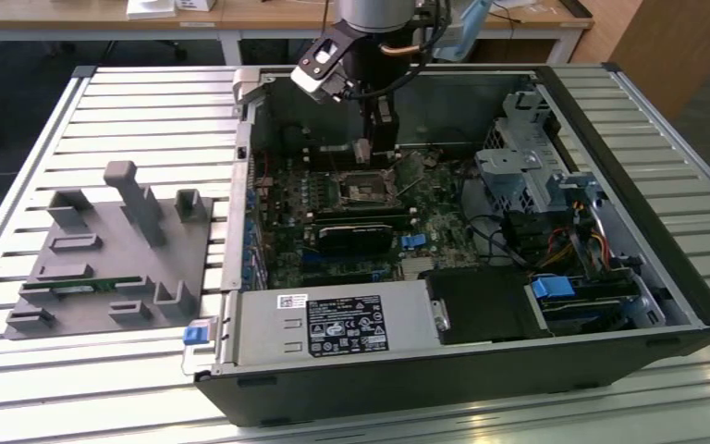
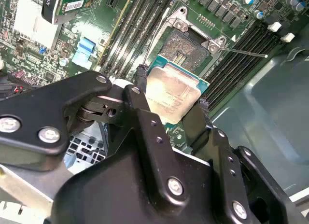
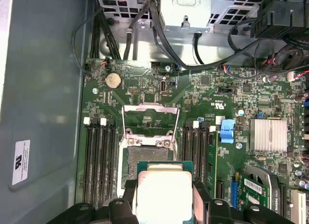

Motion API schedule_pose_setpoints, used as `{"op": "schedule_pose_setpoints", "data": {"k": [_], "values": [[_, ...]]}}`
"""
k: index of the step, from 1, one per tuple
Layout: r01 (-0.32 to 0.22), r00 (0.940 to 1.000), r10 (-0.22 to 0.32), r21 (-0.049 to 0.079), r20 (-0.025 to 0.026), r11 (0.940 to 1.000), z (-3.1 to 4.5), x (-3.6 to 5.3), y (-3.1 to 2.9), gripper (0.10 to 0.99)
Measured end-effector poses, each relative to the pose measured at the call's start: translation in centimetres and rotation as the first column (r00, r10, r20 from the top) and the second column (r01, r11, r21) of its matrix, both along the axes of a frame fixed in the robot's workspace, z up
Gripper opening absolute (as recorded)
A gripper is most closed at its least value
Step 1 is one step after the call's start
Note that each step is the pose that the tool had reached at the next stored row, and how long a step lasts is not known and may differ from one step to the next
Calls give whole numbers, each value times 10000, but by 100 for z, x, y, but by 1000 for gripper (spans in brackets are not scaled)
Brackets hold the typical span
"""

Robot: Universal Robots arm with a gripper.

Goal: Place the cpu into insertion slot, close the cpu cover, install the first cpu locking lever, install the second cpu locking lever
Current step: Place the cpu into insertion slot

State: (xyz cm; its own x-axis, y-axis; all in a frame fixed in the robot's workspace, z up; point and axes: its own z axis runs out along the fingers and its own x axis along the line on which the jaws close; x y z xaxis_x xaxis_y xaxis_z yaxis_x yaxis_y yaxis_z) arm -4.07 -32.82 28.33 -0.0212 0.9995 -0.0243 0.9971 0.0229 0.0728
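A slatted metal table [image 1: 145, 102] carries an open computer case [image 1: 368, 388] and, at the exterior view's left, a grey rack [image 1: 96, 268].

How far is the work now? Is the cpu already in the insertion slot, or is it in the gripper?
Nothing looks finished yet. In hand: the gripper is shut on the cpu, which hangs above the insertion slot and is not seated. Left: seating the chip, closing the cpu cover, which stands open, and fastening the two locking levers, which are unlatched.
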Motion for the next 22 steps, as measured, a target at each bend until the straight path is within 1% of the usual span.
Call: {"op": "schedule_pose_setpoints", "data": {"k": [6, 22], "values": [[0, 10000, 0, 0, -1, 10000, -26, 0, 0, 541], [1, 10000, -1, 0, -1, 10000, -39, 0, 0, 541]]}}
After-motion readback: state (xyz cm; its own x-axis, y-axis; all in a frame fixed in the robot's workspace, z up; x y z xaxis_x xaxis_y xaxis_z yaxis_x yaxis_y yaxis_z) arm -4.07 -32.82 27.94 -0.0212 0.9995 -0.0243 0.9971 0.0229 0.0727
